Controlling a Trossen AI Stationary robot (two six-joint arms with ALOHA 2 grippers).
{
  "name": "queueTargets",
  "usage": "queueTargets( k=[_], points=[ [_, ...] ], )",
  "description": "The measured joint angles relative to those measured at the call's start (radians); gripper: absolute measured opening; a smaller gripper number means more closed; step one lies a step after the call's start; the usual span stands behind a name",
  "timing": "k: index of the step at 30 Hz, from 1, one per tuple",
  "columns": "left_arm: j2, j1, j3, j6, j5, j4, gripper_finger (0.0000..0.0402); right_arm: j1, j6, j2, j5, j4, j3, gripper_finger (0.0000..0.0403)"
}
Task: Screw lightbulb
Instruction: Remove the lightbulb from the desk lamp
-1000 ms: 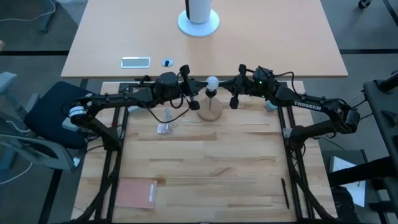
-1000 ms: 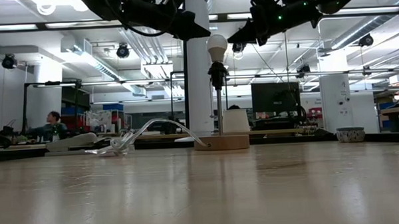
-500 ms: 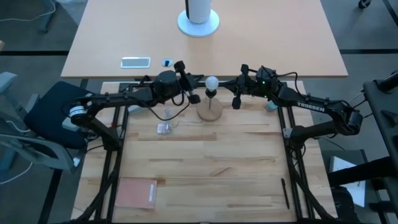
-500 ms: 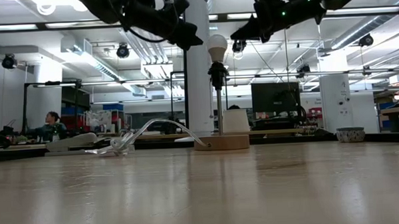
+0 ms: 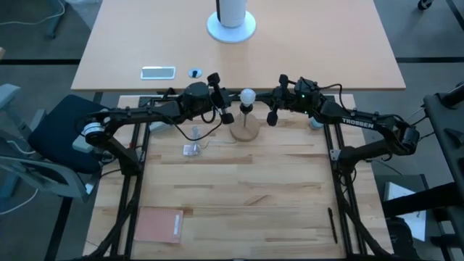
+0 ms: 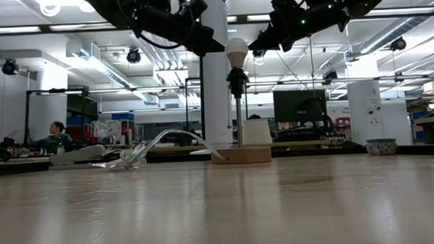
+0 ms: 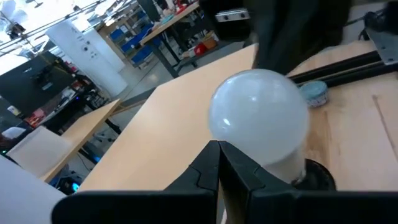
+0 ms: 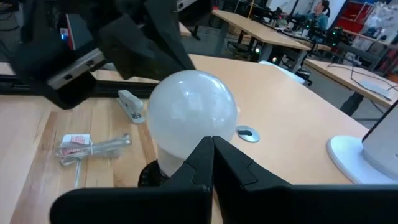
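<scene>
The frosted white lightbulb (image 5: 247,95) stands upright with its base in the black socket stem (image 6: 236,81), which rises from the round wooden base (image 5: 245,130) at the table's far middle. My left gripper (image 5: 233,97) is shut. It points level at the globe from the table's left, and its tips stand just before the globe in the left wrist view (image 7: 217,148). My right gripper (image 5: 261,96) is also shut and points at the globe from the right (image 8: 211,142). In the low view both tips (image 6: 220,48) (image 6: 252,45) flank the bulb (image 6: 236,50). My left gripper's shut fingertips stand at the left side of the bulb's globe (image 7: 242,134); I cannot tell whether they touch it. My right gripper's shut fingertips stand at the right side of the globe (image 8: 186,124); I cannot tell whether they touch it.
A clear bundled cord (image 5: 194,148) lies left of the wooden base. A small bowl (image 5: 314,123) sits under the right arm. A brown pad (image 5: 159,225) lies at the near left and a black pen (image 5: 333,225) at the near right. The table's middle and near part are bare wood.
Both grippers drew back a little from the bulb half a second ago and have come in toward it again, the left from the left side, the right from the right. The bulb and its stand have stayed where they were.
</scene>
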Motion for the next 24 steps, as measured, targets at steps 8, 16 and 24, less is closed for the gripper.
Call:
queueTargets(
  k=[8,16,24],
  points=[
    [-0.032,-0.007,0.0,-0.012,0.013,-0.039,0.0,0.001,-0.005,-0.016,-0.004,0.006,0.0,0.0],
    [0.004,0.006,0.0,-0.019,-0.044,-0.009,0.0,0.003,0.001,-0.002,-0.085,0.01,0.0,0.0],
    [0.001,-0.003,0.0,-0.015,-0.01,-0.007,0.0,-0.001,-0.006,0.017,-0.052,0.013,0.0,0.0]
  ],
)
